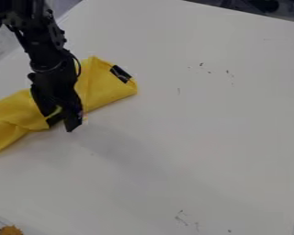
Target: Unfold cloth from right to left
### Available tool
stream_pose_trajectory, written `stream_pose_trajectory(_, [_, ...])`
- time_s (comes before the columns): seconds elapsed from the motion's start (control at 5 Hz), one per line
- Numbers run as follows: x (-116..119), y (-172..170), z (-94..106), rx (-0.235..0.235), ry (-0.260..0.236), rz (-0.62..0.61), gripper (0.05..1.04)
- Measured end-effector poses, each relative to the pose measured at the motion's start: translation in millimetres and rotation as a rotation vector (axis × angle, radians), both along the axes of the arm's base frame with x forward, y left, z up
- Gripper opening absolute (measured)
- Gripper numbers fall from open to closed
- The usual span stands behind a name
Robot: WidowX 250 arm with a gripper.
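Observation:
The black gripper [65, 120] hangs at the left of the camera view, over the near edge of the yellow cloth [103, 87]. The cloth lies folded in a long, rumpled strip that runs from the left edge of the view up to a rounded right end, where a black patch shows. The gripper and the arm above it cover the cloth's middle part. Whether cloth is held there cannot be made out.
A white table [192, 124] spreads to the right and below the cloth, with small dark marks on its surface. An orange-brown object [11, 230] shows at the bottom left corner. Dark items lie beyond the table's far edge at the top right.

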State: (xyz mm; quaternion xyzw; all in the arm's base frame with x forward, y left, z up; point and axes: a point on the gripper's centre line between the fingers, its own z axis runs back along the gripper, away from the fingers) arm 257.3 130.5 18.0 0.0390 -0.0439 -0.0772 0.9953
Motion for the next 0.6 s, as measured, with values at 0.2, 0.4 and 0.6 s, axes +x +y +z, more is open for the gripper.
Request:
stream_pose_trajectory(0.2, [-1.1,2.3,-6.2,-0.018,-0.001,0.006,0.822])
stream_pose_trajectory(0.4, [-0.7,4.1,-5.9,-0.010,-0.004,-0.010,0.513])
stream_pose_trajectory(0.6, [1.5,5.8,-3.6,0.003,-0.001,-0.024,0.248])
